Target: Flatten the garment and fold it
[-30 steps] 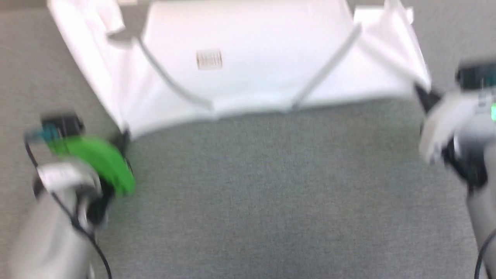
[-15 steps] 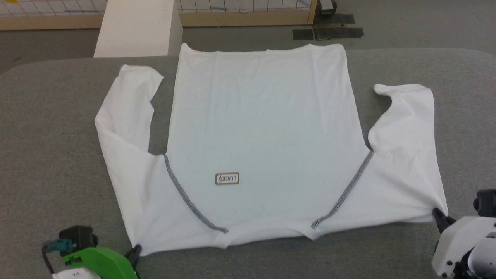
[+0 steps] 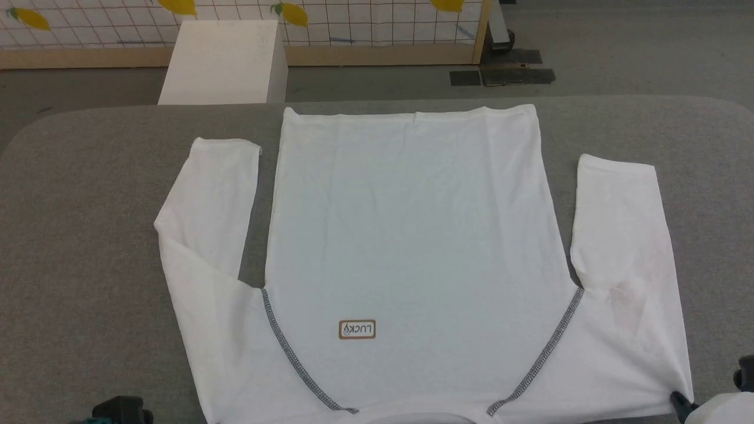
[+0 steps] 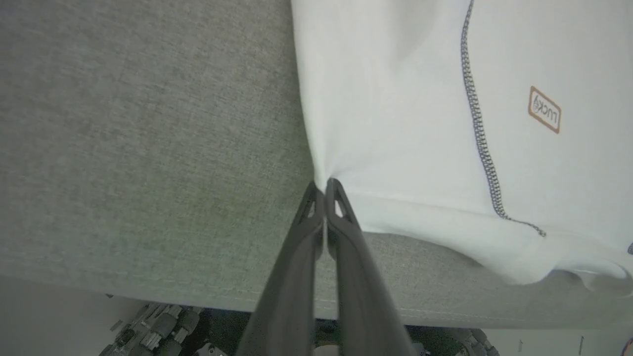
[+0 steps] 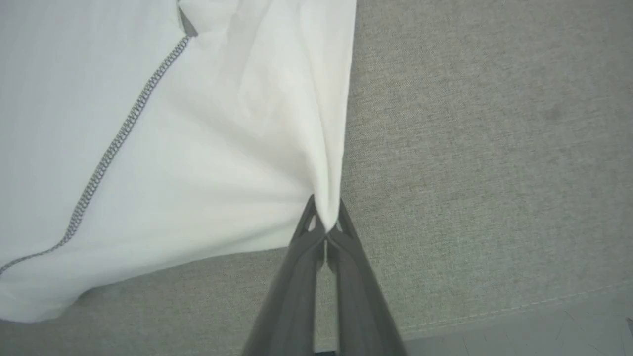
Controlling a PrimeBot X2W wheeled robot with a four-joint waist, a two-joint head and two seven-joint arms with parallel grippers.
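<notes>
Left tool (image 4: 324,185) has its two dark fingers pressed together on one shoulder corner of the garment (image 4: 420,99). The white cloth puckers to a point at the pinch, close to the near edge of the desk (image 4: 148,123). Right tool (image 5: 325,220) is clamped the same way on the opposite shoulder corner, and soft folds fan away from its tips.

In the head view the garment lies spread on the grey, fabric-covered desk. Its neck end is toward the robot and its straight hem is close to the far edge. It is a large white long-sleeved shirt, mostly smooth, with faint creases near the right underarm. The left sleeve (image 3: 206,200) and right sleeve (image 3: 624,224) are bent back to lie alongside the body, cuffs pointing away from the robot. A narrow strip of desk shows between each sleeve and the body. Grey zigzag seams (image 3: 294,359) run diagonally from each underarm toward the neck. A small brown-bordered patch (image 3: 357,330) reading LUCKY, upside down from the head, sits on the chest nearer the left seam.

Beyond the desk a white box (image 3: 224,62) stands on the floor before a wood-framed grid panel (image 3: 377,29).
</notes>
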